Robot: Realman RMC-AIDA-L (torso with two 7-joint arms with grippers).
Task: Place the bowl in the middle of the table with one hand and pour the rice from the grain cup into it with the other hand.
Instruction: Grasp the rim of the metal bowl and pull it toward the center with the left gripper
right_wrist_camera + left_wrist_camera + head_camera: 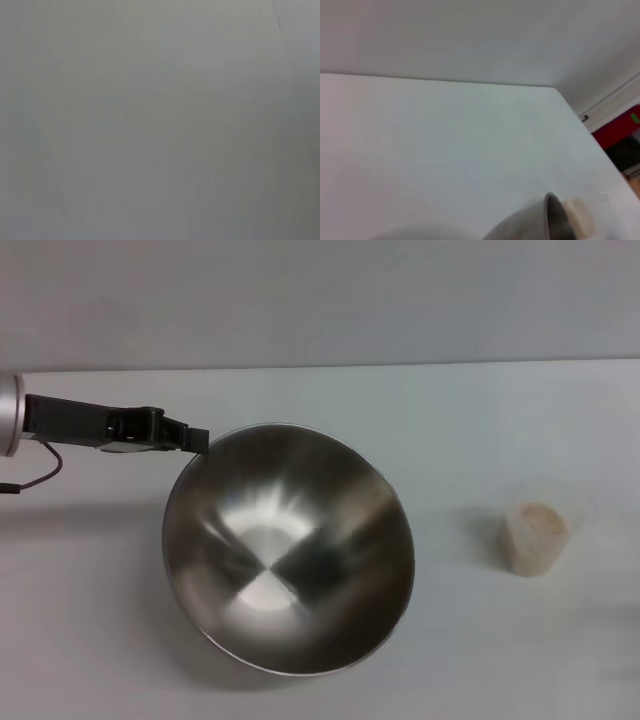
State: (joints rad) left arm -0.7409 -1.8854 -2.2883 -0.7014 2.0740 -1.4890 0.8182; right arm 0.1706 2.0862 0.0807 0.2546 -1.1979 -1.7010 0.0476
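Reaching in from the left edge of the head view, left arm: a silver cylinder body with a black link and a thin dark cable looping beneath it.
Left gripper [196, 439]: black, at the far-left rim of the bowl; its jaws are closed on that rim, holding the bowl.
Bowl [290, 550]: large, round, shiny brushed stainless-steel mixing bowl, near the middle of the table, tilted so that its far-left rim is raised and its open mouth faces toward the robot and slightly right; a dark shadow lies under its near edge.
Bowl inside: bare metal with bright reflections around the flat bottom; no grains show in it.
Bowl in the left wrist view [540, 222]: only a grey curved slice of the rim and wall shows at the picture's edge.
Table [500, 420]: plain white, flat, smooth top, running the full width of the head view, with a grey wall behind its far edge.
Grain cup [534, 537]: small, clear, slightly tapered plastic cup, standing upright with its long axis vertical and its wider rim up, well apart from the bowl on the right side of the table.
Rice [540, 525]: off-white to beige grains, filling the cup only partway up.
Cup in the left wrist view [580, 217]: a pale blurred shape just past the bowl's rim.
Right gripper: not visible in any view; the right wrist view shows only a plain grey surface.
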